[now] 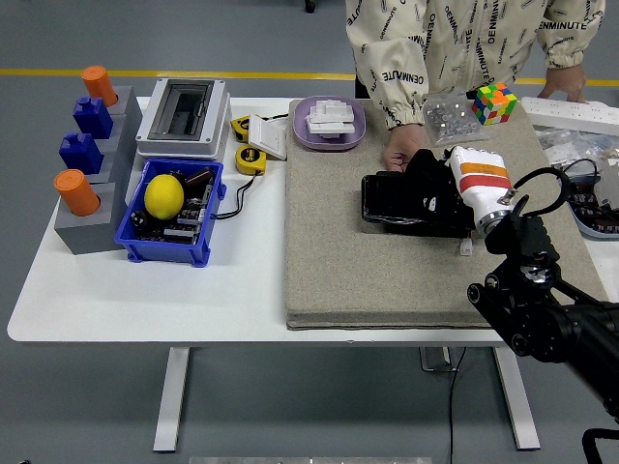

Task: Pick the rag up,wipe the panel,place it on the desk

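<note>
Under the right robot hand (447,184) lies the black panel (406,201), with a dark rag (426,166) seemingly pressed beneath its curled fingers. Wiping looks underway; setting the rag on the table (145,290) remains. Just beyond it, a person's hand (398,155) steadies the panel, crowding the stroke.

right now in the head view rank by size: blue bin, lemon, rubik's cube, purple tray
1. blue bin
2. purple tray
3. lemon
4. rubik's cube, which looks close to the lemon and sits farther from the camera, so the last two are unsure.
</note>
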Action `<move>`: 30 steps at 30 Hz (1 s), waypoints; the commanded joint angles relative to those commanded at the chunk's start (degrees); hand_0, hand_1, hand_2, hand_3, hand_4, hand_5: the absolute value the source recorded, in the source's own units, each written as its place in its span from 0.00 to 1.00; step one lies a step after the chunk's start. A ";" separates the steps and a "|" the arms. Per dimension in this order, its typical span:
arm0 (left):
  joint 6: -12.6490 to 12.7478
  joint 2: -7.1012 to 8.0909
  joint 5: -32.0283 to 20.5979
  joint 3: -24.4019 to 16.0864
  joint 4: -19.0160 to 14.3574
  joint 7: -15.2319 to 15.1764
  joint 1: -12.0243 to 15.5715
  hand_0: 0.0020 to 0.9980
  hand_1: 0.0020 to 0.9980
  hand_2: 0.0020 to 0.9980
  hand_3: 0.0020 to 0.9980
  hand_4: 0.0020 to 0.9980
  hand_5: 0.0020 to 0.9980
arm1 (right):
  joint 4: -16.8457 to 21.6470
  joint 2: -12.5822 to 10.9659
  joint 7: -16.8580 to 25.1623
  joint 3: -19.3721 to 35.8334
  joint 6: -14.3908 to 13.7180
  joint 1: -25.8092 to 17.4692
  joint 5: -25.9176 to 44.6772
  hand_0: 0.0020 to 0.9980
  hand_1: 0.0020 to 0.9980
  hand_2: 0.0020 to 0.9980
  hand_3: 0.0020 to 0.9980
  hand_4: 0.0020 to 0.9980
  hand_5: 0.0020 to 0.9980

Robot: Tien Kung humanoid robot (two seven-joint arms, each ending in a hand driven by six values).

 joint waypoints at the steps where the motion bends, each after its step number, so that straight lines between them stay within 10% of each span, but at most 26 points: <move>1: -0.01 0.00 -0.01 0.01 0.00 0.00 -0.02 0.60 0.64 0.66 0.56 0.63 0.45 | 0.06 0.25 -0.01 -0.24 -0.01 0.07 0.05 0.26 0.35 0.41 0.41 0.95 0.00; 30: -0.01 0.06 -0.29 0.39 0.06 0.00 -0.45 0.60 0.64 0.66 0.56 0.63 0.44 | 1.46 1.08 -0.38 -15.26 0.38 4.45 3.06 0.27 0.35 0.41 0.41 0.94 0.00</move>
